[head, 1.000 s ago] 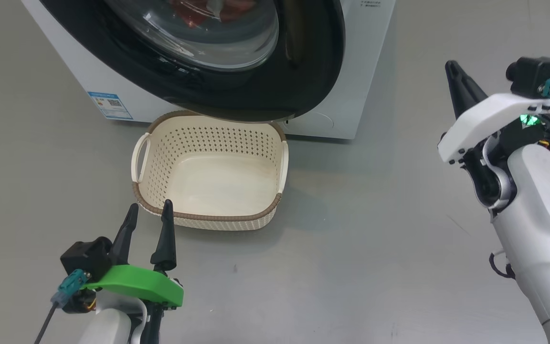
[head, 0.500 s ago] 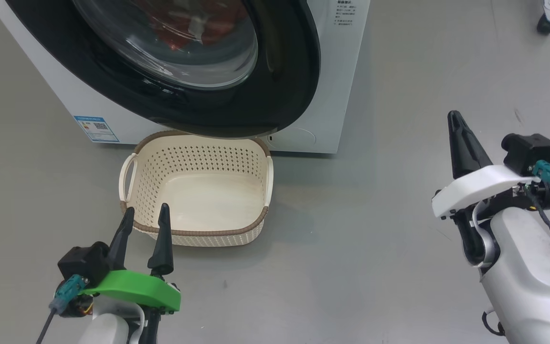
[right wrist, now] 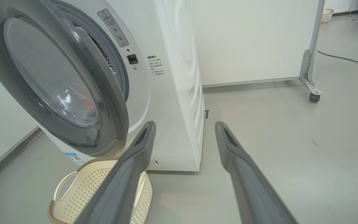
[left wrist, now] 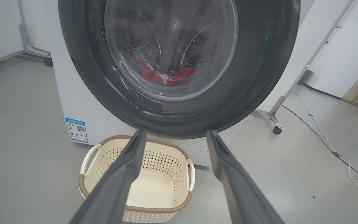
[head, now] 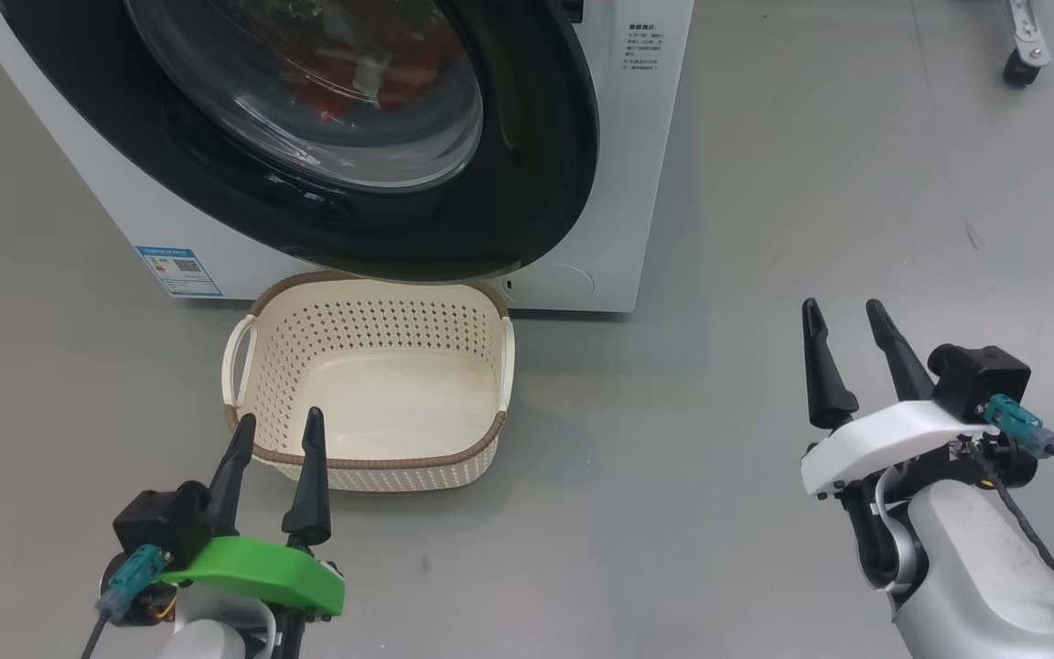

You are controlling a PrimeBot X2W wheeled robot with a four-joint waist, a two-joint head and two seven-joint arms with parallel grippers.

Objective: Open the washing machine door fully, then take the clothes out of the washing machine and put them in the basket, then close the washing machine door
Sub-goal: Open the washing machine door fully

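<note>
The washing machine stands at the top of the head view. Its door is ajar, its black rim hanging over the basket's far edge. Red clothes show through the glass, inside the drum. The cream basket sits on the floor in front, with nothing in it. My left gripper is open just short of the basket's near rim. My right gripper is open over bare floor to the right, well clear of the machine. The right wrist view looks at the door's edge and the gap behind it.
A blue label is on the machine's lower left front. A wheeled frame's caster stands at the far right, also visible from the right wrist. Cables lie on the grey floor to the right. Open floor lies between basket and right arm.
The head camera has shifted, sliding the machine and basket down-left. My right gripper has come down and back from the upper right and turned, both fingers now showing. The left gripper has held still.
</note>
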